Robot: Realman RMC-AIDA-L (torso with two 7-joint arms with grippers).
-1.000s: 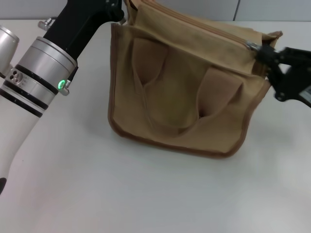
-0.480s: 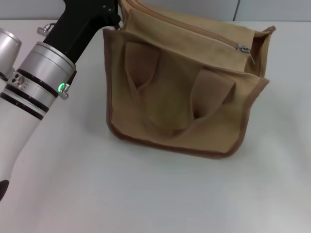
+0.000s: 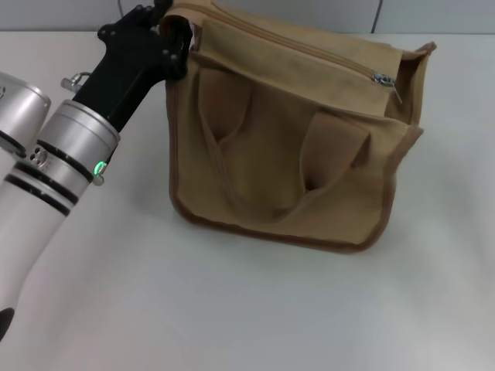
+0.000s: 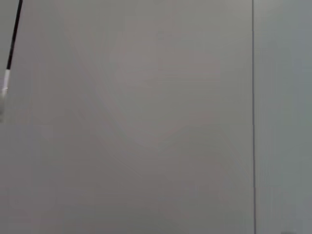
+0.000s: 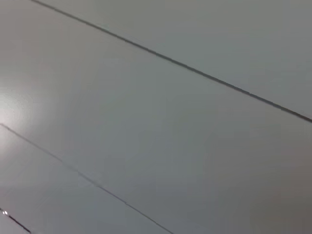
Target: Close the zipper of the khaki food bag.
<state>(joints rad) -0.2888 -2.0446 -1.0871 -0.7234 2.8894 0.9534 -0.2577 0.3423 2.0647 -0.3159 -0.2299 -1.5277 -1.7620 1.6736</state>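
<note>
The khaki food bag (image 3: 286, 147) stands on the white table, a looped handle hanging down the near side. The zipper (image 3: 309, 52) runs along the top panel. Its silver slider (image 3: 380, 77) and pull tab sit at the right end, and the zipper line to the left of it looks shut. My left gripper (image 3: 172, 40) is at the bag's top left corner, against the fabric. My right gripper is out of view. Both wrist views show only plain grey panels, with no bag and no gripper.
The white table (image 3: 232, 309) spreads out in front of the bag and to its right. My left arm (image 3: 69, 147) crosses the table's left side. A grey wall (image 3: 433, 15) stands behind the bag.
My right gripper, at the slider a second ago, has let go and left the view. My left arm has moved down, its gripper still at the bag's corner. The bag shifted slightly left.
</note>
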